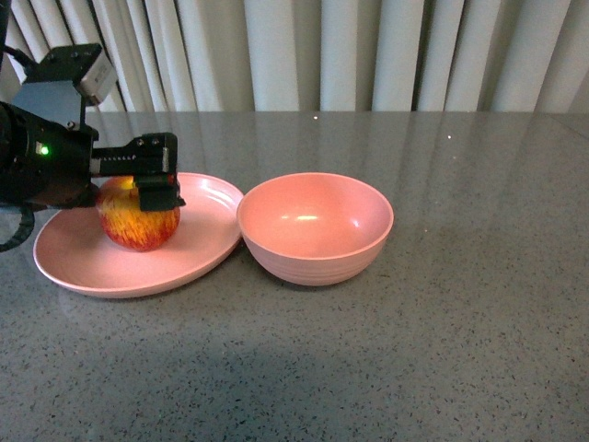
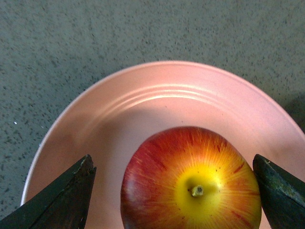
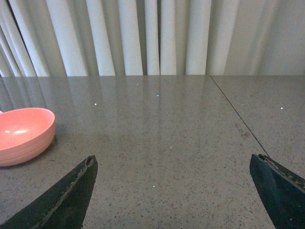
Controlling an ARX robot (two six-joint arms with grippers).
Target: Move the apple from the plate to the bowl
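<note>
Item: apple [image 1: 138, 221], red with yellow streaks, stem dimple up, resting on the pink plate [image 1: 83, 267], near the middle of it. Plate lies toward the left edge of the grey speckled surface [image 1: 460, 350]; the deep pink bowl [image 1: 316, 230] stands empty just beside it toward the middle, rims touching or all but, which cannot be told. Left hand [image 1: 152, 189]: lowered over the apple, jaws spread wide to either side of it, gripping nothing; the wrist view shows a clear gap at one finger [image 2: 62, 200] and very little at the other, so the fruit sits off-centre in the opening. Right hand [image 3: 171, 200]: wide open, empty, over bare surface well clear of the plate. Hazards, as judged: on closing, the nearer finger would probably meet the glossy skin first and nudge or roll the apple across the plate; a grip taken too high on the round flank could squeeze it out downward; a low carry could knock the bowl's rim and shove or tip the bowl.
</note>
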